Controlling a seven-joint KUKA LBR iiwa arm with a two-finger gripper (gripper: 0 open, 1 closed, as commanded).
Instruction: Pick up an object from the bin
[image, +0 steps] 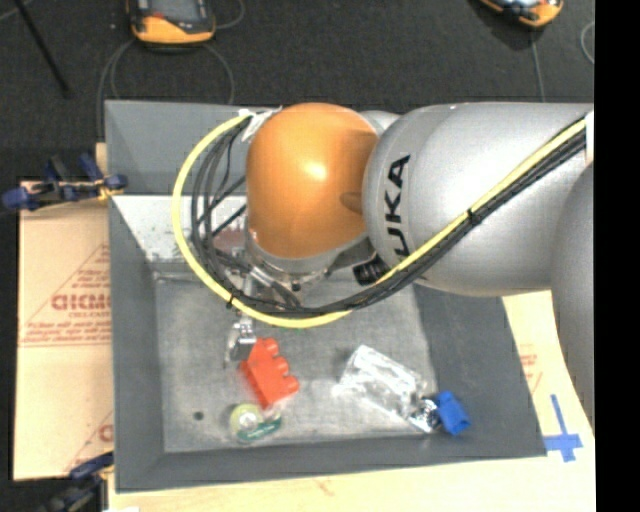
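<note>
red studded block (270, 374) is lying in the middle of the grey bin (135, 350), left of a crumpled clear wrapper (380, 380), its upper end sitting just beside the pincer (240, 345); the pincer's fingers show below the orange wrist cover (300, 180), but apart or together cannot be told.

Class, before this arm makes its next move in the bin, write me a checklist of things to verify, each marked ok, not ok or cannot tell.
1. Gripper beside the upper-left end of the red block: ok.
2. Red block already gripped: cannot tell.
3. Red block apart from the clear wrapper: ok.
4. Round greenish thing just below the red block, clear of it: cannot tell.
5. Blue piece well away from the gripper: ok.
</note>
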